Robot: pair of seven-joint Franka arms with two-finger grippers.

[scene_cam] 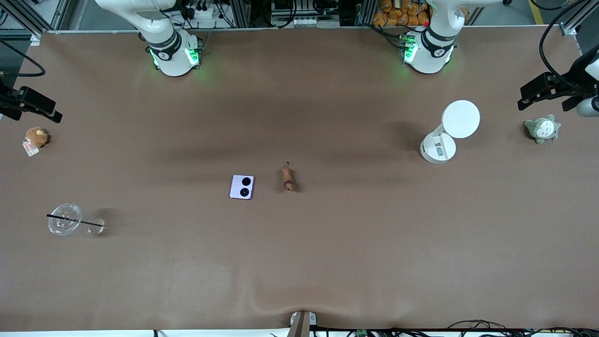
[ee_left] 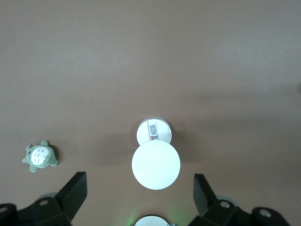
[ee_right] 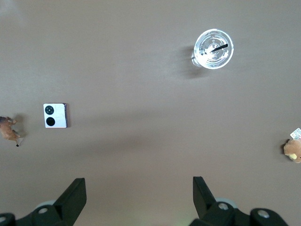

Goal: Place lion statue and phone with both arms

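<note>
The phone (scene_cam: 242,187) lies flat near the middle of the brown counter (scene_cam: 327,262), its two black camera circles facing up, and serves as the landmark. Just beside it, toward the left arm's end of the counter and not touching it, lies the lion statue (scene_cam: 288,178), its thin tail pointing toward the robots' bases. A white round-topped stand (scene_cam: 449,133) sits well apart from the phone toward the left arm's end, with a grey-green plush (scene_cam: 542,128) further out the same way. Toward the right arm's end are a clear cup with a black straw (scene_cam: 65,219), slightly nearer the front camera than the phone, and a brown plush toy (scene_cam: 36,137), farther from it. The left claw (ee_left: 140,190) hangs spread over the white stand, holding nothing. The right claw (ee_right: 139,190) hangs spread over bare counter, also empty.
</note>
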